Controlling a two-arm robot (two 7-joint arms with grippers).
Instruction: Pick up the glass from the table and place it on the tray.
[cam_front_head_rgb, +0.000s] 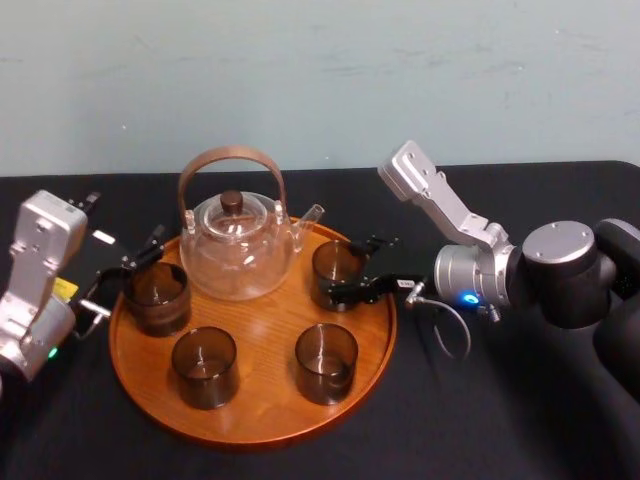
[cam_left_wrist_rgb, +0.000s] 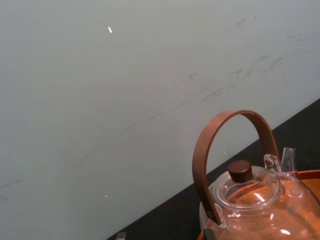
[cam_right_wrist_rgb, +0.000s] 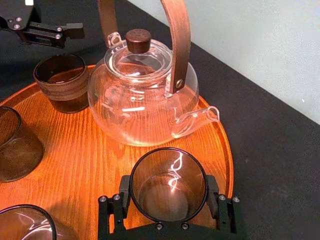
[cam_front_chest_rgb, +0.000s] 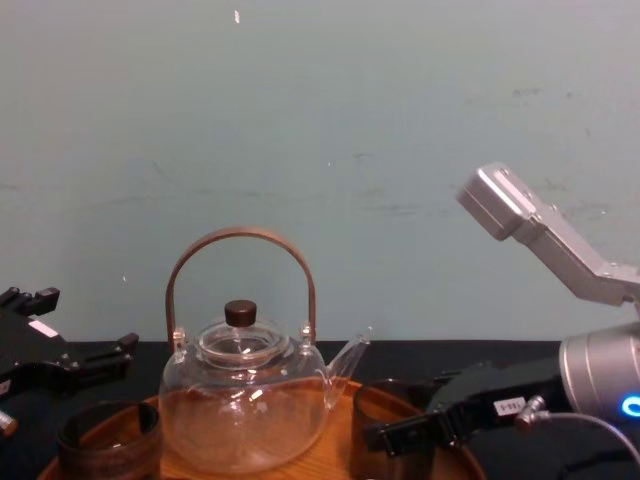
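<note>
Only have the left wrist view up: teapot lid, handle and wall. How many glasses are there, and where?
Observer: Four glasses, all inside the rim of the tray, spread around the teapot.
Operator: Where's the right gripper?
Observer: The right gripper is around the back-right glass, next to the teapot's spout.
Operator: And the left gripper, since my camera rides on it?
Observer: The left gripper is open at the tray's left rim, beside the back-left glass.
</note>
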